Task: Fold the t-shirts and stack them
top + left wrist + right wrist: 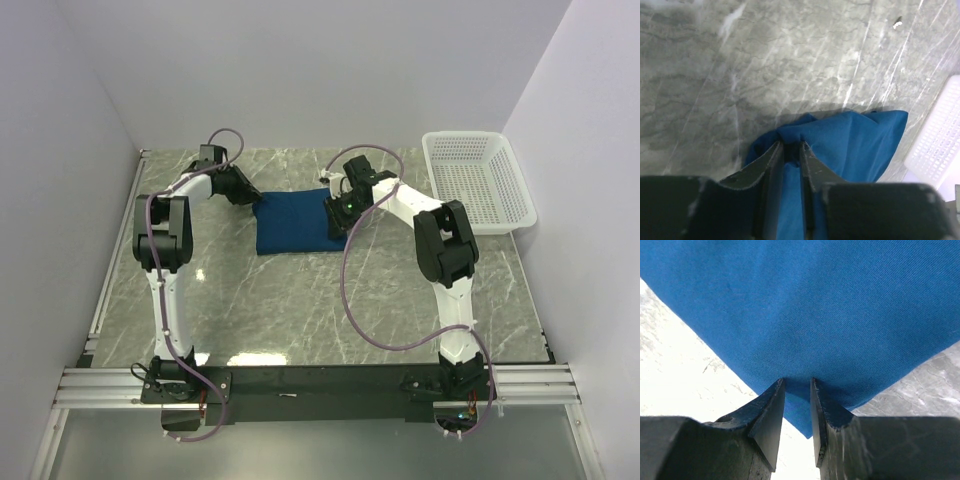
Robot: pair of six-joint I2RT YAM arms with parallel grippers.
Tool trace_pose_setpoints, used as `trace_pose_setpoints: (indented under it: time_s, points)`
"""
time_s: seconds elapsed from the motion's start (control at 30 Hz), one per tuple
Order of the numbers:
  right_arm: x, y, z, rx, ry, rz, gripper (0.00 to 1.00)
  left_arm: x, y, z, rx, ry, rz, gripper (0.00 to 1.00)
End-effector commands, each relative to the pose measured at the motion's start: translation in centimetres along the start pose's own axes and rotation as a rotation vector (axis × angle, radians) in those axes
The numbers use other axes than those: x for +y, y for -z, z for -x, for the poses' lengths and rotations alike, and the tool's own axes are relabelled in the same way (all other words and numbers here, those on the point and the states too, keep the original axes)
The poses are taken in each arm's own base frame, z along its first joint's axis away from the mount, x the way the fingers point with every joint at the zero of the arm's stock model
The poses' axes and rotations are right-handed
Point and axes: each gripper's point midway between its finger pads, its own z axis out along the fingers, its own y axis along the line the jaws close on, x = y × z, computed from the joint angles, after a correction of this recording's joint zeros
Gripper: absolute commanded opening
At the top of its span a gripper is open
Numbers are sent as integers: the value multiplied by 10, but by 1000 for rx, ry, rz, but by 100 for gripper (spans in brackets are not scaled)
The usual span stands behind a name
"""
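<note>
The dark blue t-shirt lies folded into a small rectangle on the marble table, toward the back middle. Its print is hidden. My left gripper is at the shirt's left edge. In the left wrist view my left gripper is shut on a bunched fold of the blue cloth. My right gripper is at the shirt's right edge. In the right wrist view my right gripper is part open at the edge of the blue cloth, which spreads flat ahead of it.
A white plastic mesh basket stands at the back right of the table; its corner shows in the left wrist view. White walls enclose the table on three sides. A black rail runs along the near edge.
</note>
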Motion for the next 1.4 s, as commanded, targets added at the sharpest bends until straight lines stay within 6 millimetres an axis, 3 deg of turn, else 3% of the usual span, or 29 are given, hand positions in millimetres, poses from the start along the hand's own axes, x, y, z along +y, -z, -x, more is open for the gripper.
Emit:
trace_pose_setpoints:
  time_s: [0.0,0.17,0.37,0.63,0.87,0.9,0.93,1.0,1.1,1.2,1.23,1.3,1.33,1.37]
  points:
    - [0,-1,12,-20,30,-12,35,-20,-3,8,-17,-4,-66,21]
    - [0,-6,7,3,36,-22,35,-26,-2,16,-33,21,-90,17]
    - [-3,-11,3,22,39,-38,35,-22,-3,24,-48,102,-120,1]
    - [-3,-13,1,36,43,-47,35,-23,4,37,-77,141,-153,1]
    - [-3,-13,0,42,53,-58,36,-26,19,45,-109,138,-144,28]
    - [-3,-12,1,40,57,-61,36,-26,21,45,-114,136,-138,30]
    - [-3,-11,1,38,60,-63,37,-16,30,60,-149,149,-123,31]
    - [-2,-9,2,35,69,-63,38,-12,43,70,-199,128,-80,32]
    - [1,4,11,12,100,-74,40,-14,67,78,-249,66,-42,31]
    - [3,31,23,-27,168,-125,44,-16,88,58,-228,-15,-45,31]
    - [5,49,31,-59,209,-147,46,-2,85,33,-164,-22,-36,32]
    - [8,65,31,-78,238,-147,50,-3,100,7,-124,-45,-66,34]
    - [16,86,37,-121,284,-143,53,13,97,-25,-41,-32,-74,38]
    - [21,92,30,-131,286,-91,56,12,103,-38,-24,-40,-86,43]
